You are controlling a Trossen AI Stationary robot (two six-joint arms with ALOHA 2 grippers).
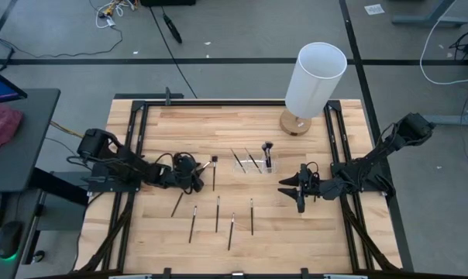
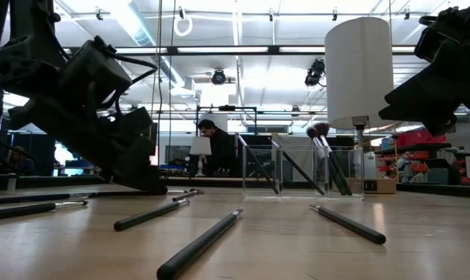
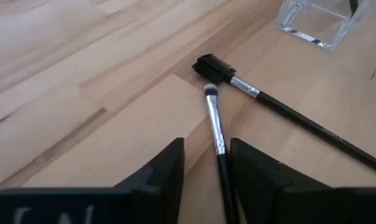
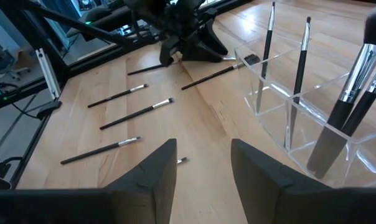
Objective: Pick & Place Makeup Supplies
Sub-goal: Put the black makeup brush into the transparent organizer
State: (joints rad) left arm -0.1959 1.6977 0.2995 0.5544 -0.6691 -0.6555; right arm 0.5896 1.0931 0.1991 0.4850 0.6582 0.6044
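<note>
Several thin dark makeup brushes lie flat on the wooden table, among them three near the front. My left gripper is low over the table, open, with a pale-tipped brush lying between its fingers. That brush's handle runs out toward the near left. A comb-headed brush lies just beyond it. My right gripper hovers open beside the clear holder. My left gripper straddles the pale-tipped brush's handle, its fingers lying along the brush and slanting down from the table's left. The brush lies flat on the table, close to one finger. I cannot tell whether that finger touches it.
The clear holder has several brushes standing upright in it. A tall white lamp on a round wooden foot stands at the far right. Black rails edge the table's left and right sides. Bare wood lies between the loose brushes.
</note>
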